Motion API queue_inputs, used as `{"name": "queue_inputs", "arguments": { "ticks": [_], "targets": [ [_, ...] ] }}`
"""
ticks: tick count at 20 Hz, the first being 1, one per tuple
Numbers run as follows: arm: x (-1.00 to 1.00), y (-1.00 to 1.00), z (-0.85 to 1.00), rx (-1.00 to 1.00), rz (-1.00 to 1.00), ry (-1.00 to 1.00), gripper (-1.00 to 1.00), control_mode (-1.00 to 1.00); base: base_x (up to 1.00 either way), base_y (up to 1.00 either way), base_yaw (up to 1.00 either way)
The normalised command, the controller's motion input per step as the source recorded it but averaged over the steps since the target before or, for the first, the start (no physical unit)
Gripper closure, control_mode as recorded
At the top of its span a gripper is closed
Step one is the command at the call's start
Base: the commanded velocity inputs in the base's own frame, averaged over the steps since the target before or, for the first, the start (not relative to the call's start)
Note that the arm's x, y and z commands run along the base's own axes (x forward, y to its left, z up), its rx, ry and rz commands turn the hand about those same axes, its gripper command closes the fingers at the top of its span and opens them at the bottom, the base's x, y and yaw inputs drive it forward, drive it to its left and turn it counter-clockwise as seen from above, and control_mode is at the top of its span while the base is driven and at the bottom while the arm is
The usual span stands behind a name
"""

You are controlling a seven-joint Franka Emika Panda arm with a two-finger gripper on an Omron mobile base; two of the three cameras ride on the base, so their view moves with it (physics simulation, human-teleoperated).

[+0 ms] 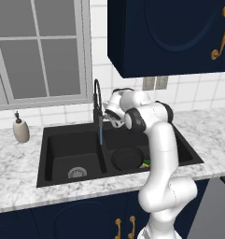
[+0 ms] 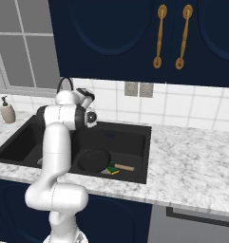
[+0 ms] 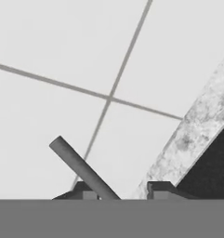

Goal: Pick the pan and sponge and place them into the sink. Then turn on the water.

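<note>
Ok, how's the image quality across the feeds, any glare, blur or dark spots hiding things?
Left base view: even flat light, no glare, the pan barely separates from the black sink. Right base view: the same, the sponge reads clearly. Hand view: soft and blurry up close, tile wall washed pale.

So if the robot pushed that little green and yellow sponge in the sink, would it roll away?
Probably not. The sponge is a flat little block, so it would likely slide rather than roll. It looks far smaller than the pan beside it, so it's probably light and easy to nudge. Water is running into the sink, so it may get slippery.
</note>
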Motion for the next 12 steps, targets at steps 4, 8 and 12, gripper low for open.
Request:
{"name": "queue_inputs", "arguments": {
  "ticks": [4,8,12],
  "targets": [
    [0.14,-0.01,-0.28,0.09,-0.03,0.10,1.00,-1.00,0.00,0.00,0.00],
    [0.00,0.00,-0.03,-0.01,0.00,0.00,1.00,-1.00,0.00,0.00,0.00],
    [0.00,0.00,0.00,0.00,0.00,0.00,1.00,-1.00,0.00,0.00,0.00]
  ]
}}
